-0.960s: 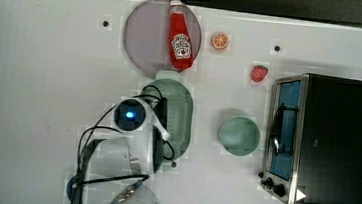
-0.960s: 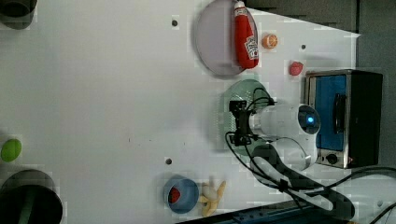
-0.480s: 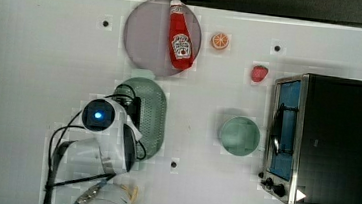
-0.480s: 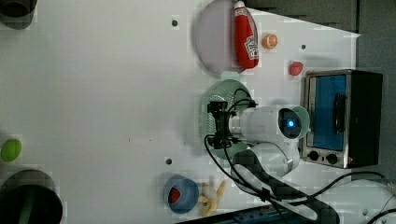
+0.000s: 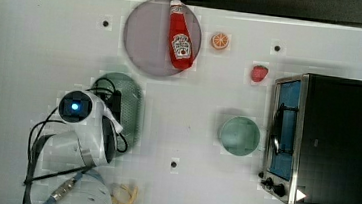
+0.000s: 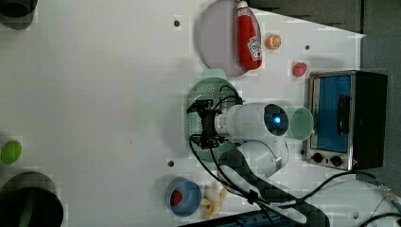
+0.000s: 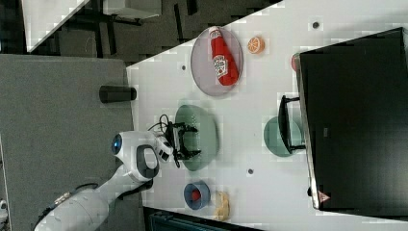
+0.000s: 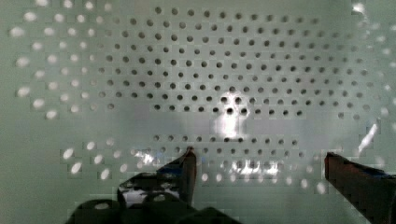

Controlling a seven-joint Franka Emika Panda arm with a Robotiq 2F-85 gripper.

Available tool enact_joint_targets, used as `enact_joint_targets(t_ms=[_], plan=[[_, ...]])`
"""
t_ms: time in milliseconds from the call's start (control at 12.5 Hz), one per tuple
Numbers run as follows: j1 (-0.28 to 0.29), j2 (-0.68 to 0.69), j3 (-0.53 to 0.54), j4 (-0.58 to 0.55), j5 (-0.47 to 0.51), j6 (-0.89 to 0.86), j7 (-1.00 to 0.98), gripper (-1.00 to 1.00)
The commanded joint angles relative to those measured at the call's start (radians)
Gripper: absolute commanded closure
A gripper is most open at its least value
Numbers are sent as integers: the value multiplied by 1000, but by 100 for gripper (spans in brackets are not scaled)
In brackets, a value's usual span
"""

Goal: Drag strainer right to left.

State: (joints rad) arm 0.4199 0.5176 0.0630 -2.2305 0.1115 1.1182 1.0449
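Observation:
The strainer (image 5: 130,108) is a pale mint-green oval colander lying left of centre on the white table in the top view, below the grey plate. It also appears in the left view (image 6: 204,88) and the right view (image 7: 206,126). My gripper (image 6: 201,122) reaches down into its basin, with the white arm above it covering part of the rim. In the wrist view the perforated basin of the strainer (image 8: 187,70) spreads across the picture and my gripper (image 8: 261,161) stands open, its two dark fingertips (image 8: 189,161) spread wide low inside the basin. Nothing is clamped between them.
A grey plate (image 5: 145,38) carries a ketchup bottle (image 5: 180,36). An orange slice (image 5: 220,40) and a strawberry (image 5: 259,73) lie towards the toaster oven (image 5: 336,142). A plain green bowl (image 5: 239,135) sits beside the oven. A blue bowl (image 6: 182,196) and banana (image 6: 213,198) lie near the arm's base.
The strainer and my arm have slid together towards the top view's left, away from the green bowl. The gripper has stayed open inside the basin.

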Motion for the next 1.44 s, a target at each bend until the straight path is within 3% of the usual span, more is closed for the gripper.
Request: enact_joint_targets(t_ms=[80, 1440], plan=[[51, -12, 7, 32, -1, -17, 116, -100], [221, 146, 7, 301, 1, -76, 294, -100]])
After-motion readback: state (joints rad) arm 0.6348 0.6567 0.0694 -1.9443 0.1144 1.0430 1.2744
